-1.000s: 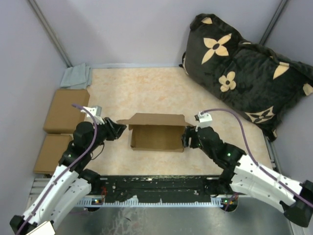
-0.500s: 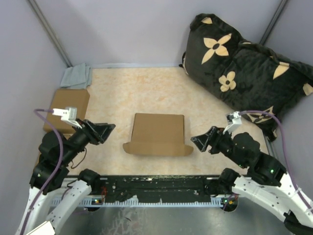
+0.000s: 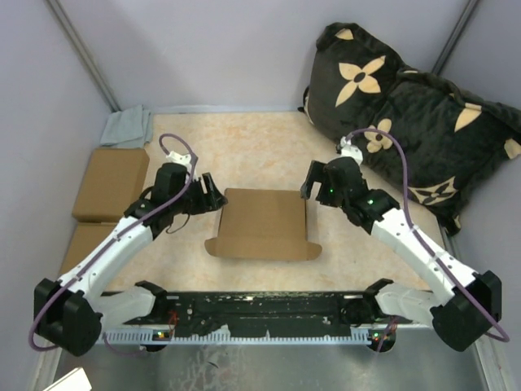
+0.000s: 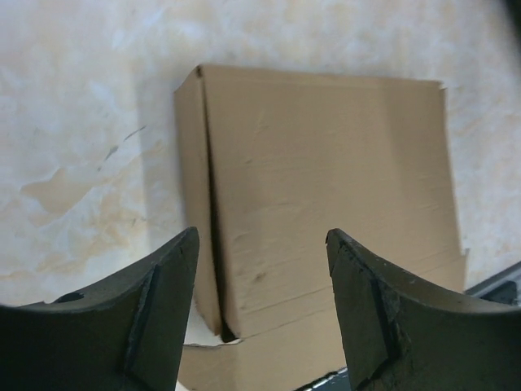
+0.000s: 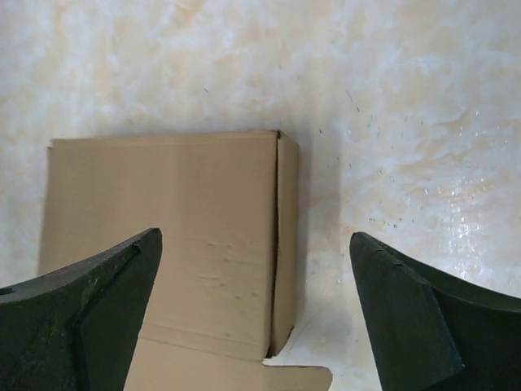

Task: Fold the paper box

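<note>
From above, at mid-table between both claws: the paper box (image 3: 264, 224), lid down, reading as a flat brown rectangle with a wider eared flap spread along its near edge. Only in the wrist views: real depth, with an upright side wall under the lid on the left and another on the right, each throwing a shadow on the marbled table (image 3: 244, 147). Left gripper (image 3: 216, 197) at the box's far left corner, fingers (image 4: 163, 309) spread, pinching nothing, framing the left wall and lid from above; contact with the cardboard impossible to tell. Right gripper (image 3: 309, 186) at the far right corner, fingers (image 5: 89, 309) spread wider, likewise empty, one over the lid and one over bare table. Outside the wrist views but plain from above: the surroundings. Two cardboard blocks (image 3: 111, 183) against the left wall, a grey cloth (image 3: 129, 126) in the far left corner, a black flowered pillow (image 3: 407, 114) filling the far right corner and running down the right side. Near edge of the flap close to the black base rail (image 3: 260, 314), little room there. Widest open stretch beyond the box's far edge, up to the back wall; a narrower bare strip on the left before the blocks, and another on the right before the pillow.
</note>
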You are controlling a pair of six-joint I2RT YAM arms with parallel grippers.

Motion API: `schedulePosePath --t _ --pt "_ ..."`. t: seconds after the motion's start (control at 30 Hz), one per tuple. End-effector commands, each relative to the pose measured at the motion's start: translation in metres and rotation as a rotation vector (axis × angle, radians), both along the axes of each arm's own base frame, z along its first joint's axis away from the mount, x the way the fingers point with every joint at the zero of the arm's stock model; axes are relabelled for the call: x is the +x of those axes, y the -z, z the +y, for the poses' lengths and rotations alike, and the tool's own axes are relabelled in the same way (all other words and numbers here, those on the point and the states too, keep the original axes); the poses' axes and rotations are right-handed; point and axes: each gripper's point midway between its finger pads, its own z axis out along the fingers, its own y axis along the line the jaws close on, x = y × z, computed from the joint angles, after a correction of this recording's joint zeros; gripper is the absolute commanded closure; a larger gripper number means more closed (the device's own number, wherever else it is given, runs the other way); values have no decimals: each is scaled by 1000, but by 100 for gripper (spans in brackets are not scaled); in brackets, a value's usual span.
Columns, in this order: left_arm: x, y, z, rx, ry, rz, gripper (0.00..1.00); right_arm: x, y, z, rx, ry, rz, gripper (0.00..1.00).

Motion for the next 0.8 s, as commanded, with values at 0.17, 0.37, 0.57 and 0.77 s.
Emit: schedulePosePath --t 0.17,0.37,0.57,0.77 --pt "-2 45 1 -64 -20 -105 30 -8 70 22 36 -177 77 1" --pt "-4 78 -9 -46 32 -6 31 -14 125 27 -20 -226 202 6" --pt "-6 105 -14 -25 52 93 33 -15 159 36 -30 -258 275 20" --pt "10 91 -11 -17 21 13 34 11 143 41 -38 -224 198 22"
